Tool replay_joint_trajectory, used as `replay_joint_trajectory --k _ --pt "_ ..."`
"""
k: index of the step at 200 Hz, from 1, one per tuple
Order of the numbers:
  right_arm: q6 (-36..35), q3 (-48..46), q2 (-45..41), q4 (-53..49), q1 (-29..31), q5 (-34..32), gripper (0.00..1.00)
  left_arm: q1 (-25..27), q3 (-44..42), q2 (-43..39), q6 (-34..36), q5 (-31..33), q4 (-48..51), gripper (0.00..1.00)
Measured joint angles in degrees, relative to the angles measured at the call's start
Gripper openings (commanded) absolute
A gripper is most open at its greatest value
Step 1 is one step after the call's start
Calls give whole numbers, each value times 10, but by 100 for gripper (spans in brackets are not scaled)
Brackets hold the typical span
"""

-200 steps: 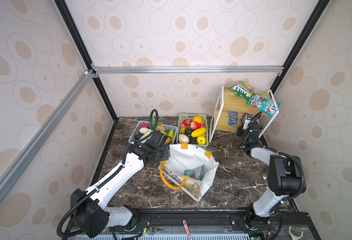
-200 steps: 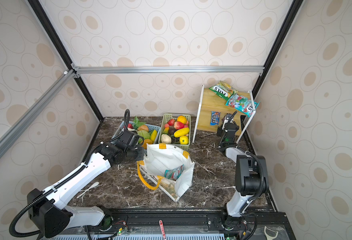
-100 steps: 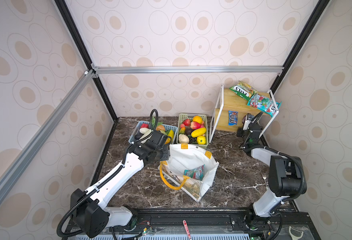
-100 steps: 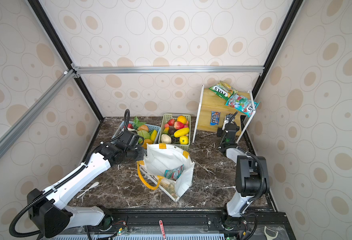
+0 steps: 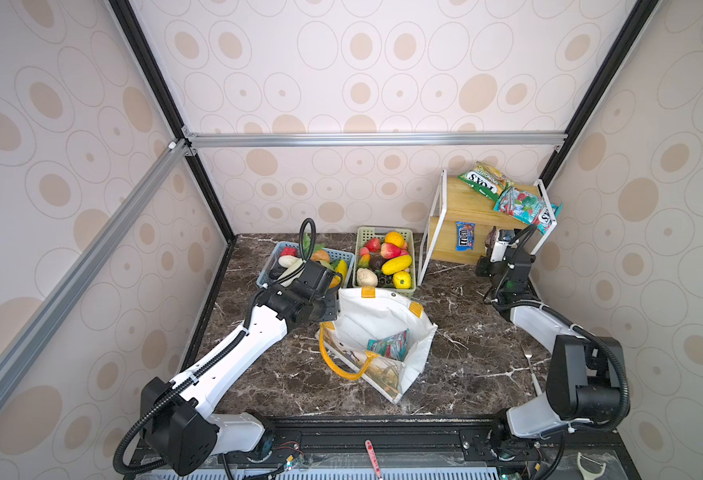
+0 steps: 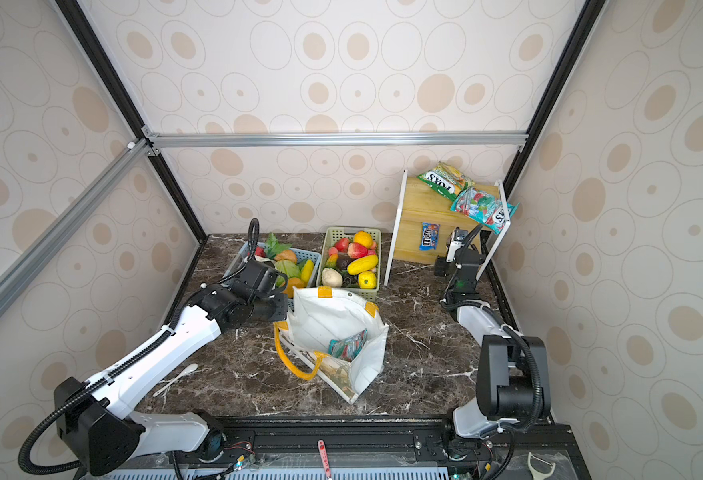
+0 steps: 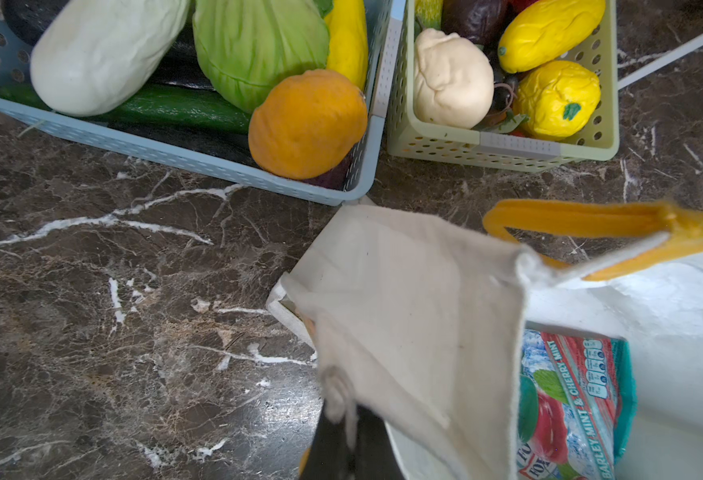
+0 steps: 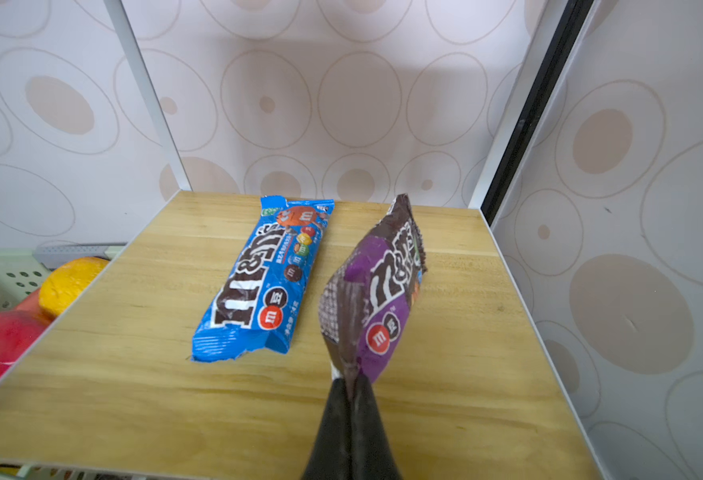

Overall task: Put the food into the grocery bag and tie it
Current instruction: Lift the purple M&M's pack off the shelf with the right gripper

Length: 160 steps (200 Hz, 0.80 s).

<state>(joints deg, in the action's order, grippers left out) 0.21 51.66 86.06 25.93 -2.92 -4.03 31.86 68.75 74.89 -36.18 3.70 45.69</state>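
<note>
The white grocery bag [image 5: 383,324] [image 6: 333,318] stands open mid-table with yellow handles. A teal snack packet [image 5: 389,345] [image 7: 570,399] lies inside it. My left gripper [image 5: 334,306] [image 7: 347,409] is shut on the bag's cloth rim [image 7: 416,291] at its left corner. At the wooden shelf's lower board, my right gripper [image 8: 349,380] [image 5: 493,245] is shut on the end of a dark purple packet [image 8: 379,282], which stands tilted up off the board. A blue packet [image 8: 264,278] [image 5: 464,236] lies flat beside it.
A blue basket [image 5: 269,272] [image 7: 175,156] and a green basket [image 5: 383,230] [image 7: 507,153] of plastic fruit and vegetables stand behind the bag. Two more packets [image 5: 485,180] lie on the shelf's top. A fork [image 5: 530,365] and a white spoon [image 6: 175,379] lie on the marble.
My right gripper's jaws have closed on the purple packet. The left arm has stayed put, holding the bag's rim.
</note>
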Motion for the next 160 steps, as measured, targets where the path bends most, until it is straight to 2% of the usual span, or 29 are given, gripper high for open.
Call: replay_joint_trajectory --k 62,160 --pt "39 -17 -64 -81 0 54 0 0 0 -3 0 -5 -4 0" --pt "80 -8 -129 -181 0 82 0 0 -3 -8 1 -9 -9 0"
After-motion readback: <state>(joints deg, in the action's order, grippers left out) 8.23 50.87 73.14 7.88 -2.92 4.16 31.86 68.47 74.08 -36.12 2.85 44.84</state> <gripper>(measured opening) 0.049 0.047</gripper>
